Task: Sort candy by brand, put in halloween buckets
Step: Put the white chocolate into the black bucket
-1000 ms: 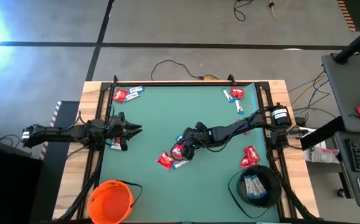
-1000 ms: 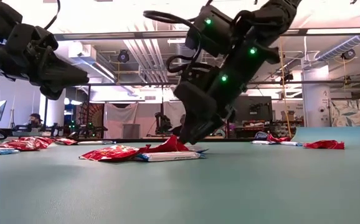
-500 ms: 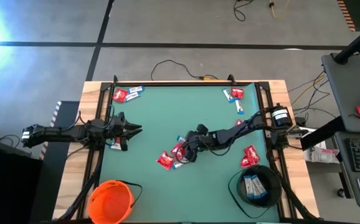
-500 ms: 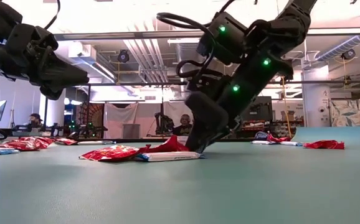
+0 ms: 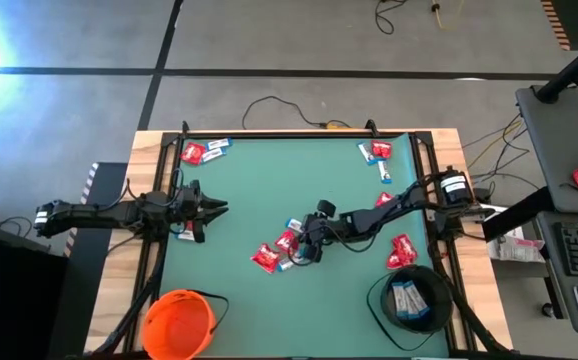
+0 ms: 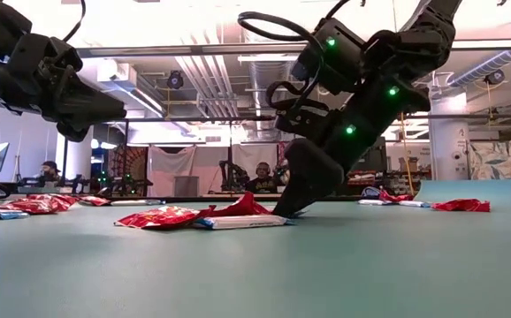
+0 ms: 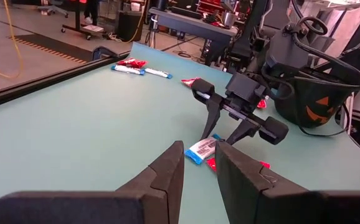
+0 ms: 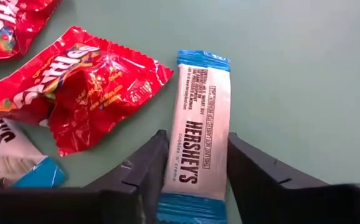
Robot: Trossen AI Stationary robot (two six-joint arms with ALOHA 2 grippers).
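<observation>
Blue-and-white candy (image 8: 196,134) between right gripper's (image 8: 192,180) part-open fingers (image 8: 144,174).

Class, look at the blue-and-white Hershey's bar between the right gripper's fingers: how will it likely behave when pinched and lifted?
The Hershey's bar lies flat and straight, so it probably stays fairly stiff. Its glossy wrapper may slip between the right gripper's fingers. Small and thin, it is likely light, and flat enough not to roll.
</observation>
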